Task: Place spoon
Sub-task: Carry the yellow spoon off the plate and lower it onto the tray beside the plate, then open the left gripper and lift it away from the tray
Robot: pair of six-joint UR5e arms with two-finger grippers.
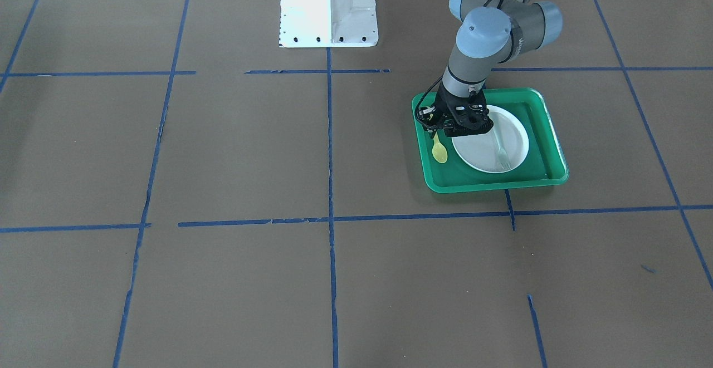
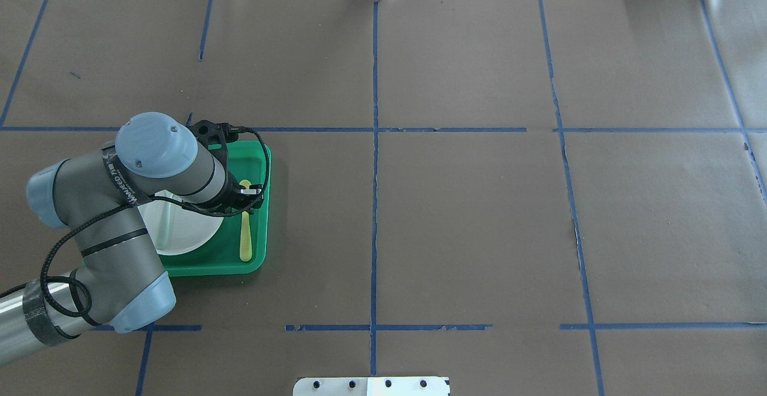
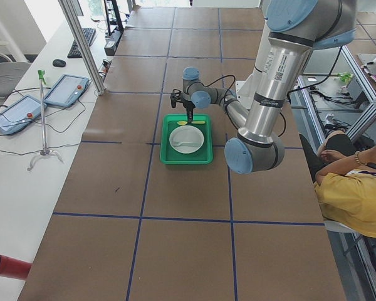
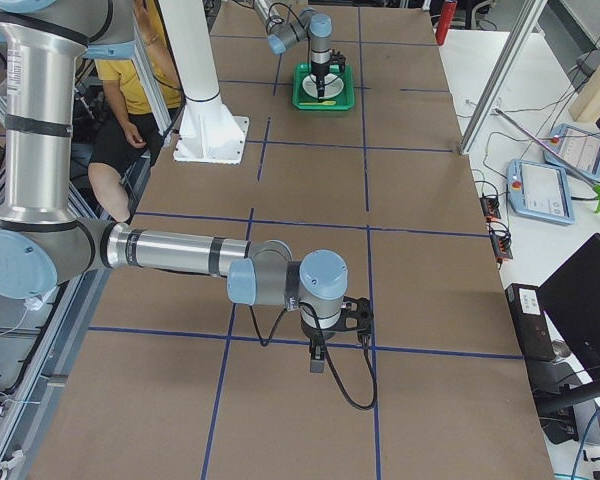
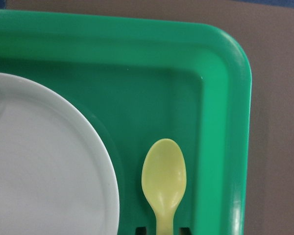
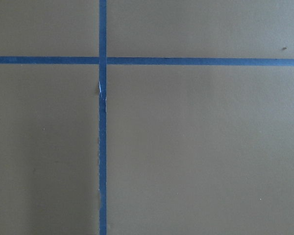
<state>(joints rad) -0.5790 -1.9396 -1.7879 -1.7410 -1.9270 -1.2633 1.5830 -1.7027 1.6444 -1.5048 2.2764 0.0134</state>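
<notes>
Yellow spoon flat in green tray

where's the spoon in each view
front-facing: spoon left of the plate.
overhead: spoon right of the plate.
exterior left: spoon above the plate, tiny.
exterior right: too small to tell.
left wrist: spoon bottom centre.
right wrist: not in it.
shared landmark: green tray.

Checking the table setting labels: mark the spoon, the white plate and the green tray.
spoon (image 5: 164,174): left wrist view, on its bowl.
white plate (image 1: 473,151): front-facing view, on a bare part of its surface.
green tray (image 1: 490,183): front-facing view, on its near wall.
</notes>
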